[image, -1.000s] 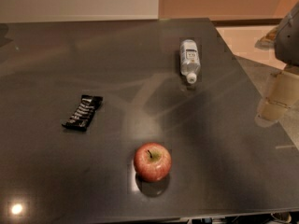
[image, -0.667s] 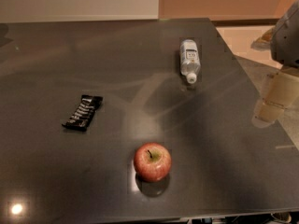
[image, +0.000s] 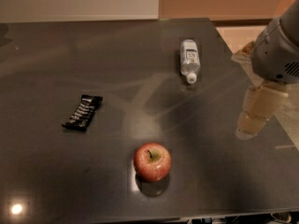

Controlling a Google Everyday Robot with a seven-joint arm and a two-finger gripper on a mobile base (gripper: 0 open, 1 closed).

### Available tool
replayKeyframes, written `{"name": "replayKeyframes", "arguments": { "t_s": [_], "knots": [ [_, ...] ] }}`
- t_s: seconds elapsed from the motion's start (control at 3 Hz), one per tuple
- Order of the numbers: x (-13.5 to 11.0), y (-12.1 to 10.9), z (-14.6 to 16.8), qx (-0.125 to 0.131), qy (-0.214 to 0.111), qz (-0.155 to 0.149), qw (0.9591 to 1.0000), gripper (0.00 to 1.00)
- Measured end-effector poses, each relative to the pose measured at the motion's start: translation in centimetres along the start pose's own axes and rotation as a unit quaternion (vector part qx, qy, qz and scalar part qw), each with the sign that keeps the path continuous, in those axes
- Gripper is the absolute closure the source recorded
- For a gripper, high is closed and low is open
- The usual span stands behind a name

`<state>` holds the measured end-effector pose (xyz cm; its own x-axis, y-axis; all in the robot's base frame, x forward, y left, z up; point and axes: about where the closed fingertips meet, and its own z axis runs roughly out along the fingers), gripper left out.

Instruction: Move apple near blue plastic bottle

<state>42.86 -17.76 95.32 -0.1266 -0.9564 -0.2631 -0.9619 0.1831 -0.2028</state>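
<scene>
Approach stage: end effector (image: 254,120) over the desk (image: 56,171) edge, gripper open. Next: reach apple (image: 153,161), carry toward blue plastic bottle (image: 189,59).

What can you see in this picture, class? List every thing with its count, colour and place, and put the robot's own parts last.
apple: one, red with yellowish patches, standing stem up near the front edge of the table, about mid-width.
blue plastic bottle: one, clear pale blue with a white cap, lying on its side at the back right, cap towards the camera.
snack wrapper: one, black, lying flat on the left half of the table.
table: one, dark grey and glossy, filling most of the view.
wall: pale on the left, orange-brown on the right, behind the table.
arm: one, grey, at the right edge of the view.
claw: one, cream, pointing down by the table's right edge, apart from every object.
</scene>
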Motion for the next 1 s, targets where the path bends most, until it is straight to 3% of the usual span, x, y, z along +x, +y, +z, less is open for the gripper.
{"name": "replayKeyframes", "arguments": {
  "t_s": [0.33,1.0],
  "knots": [
    [-3.2,2.9,3.2,-0.038,-0.038,-0.043,0.9976,0.0],
    [-7.8,7.8,7.4,-0.1,-0.099,-0.111,0.9839,0.0]
  ]
}}
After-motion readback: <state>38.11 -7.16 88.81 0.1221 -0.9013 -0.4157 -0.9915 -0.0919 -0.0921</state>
